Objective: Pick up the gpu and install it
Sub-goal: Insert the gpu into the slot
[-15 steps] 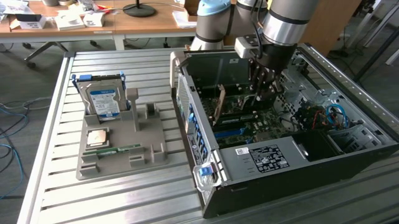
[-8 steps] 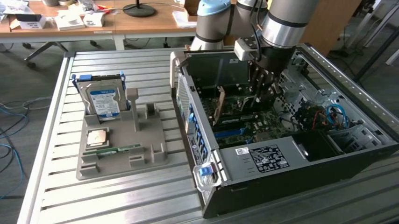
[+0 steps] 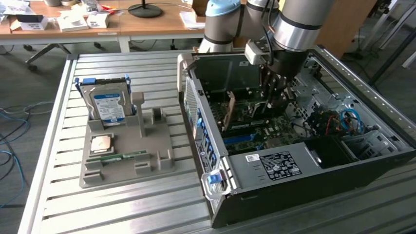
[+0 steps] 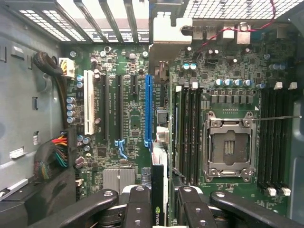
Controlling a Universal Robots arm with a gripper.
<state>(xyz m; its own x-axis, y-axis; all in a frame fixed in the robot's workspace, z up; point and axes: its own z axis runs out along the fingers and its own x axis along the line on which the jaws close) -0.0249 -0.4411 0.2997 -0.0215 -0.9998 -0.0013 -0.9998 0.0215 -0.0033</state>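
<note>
My black gripper (image 4: 160, 192) clamps the thin dark gpu card (image 4: 159, 164) edge-on. The card hangs over the green motherboard (image 4: 128, 118), just beside its long blue slot (image 4: 148, 109).

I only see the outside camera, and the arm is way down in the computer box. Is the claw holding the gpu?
Observer: Yes. The wrist view shows the claw shut on the gpu, the card edge-on between its fingers.
Operator: Where is it aimed?
Observer: Its edge runs alongside the long blue slot on the motherboard.
Operator: Is the big chip in?
Observer: No, the square processor socket is empty.
</note>
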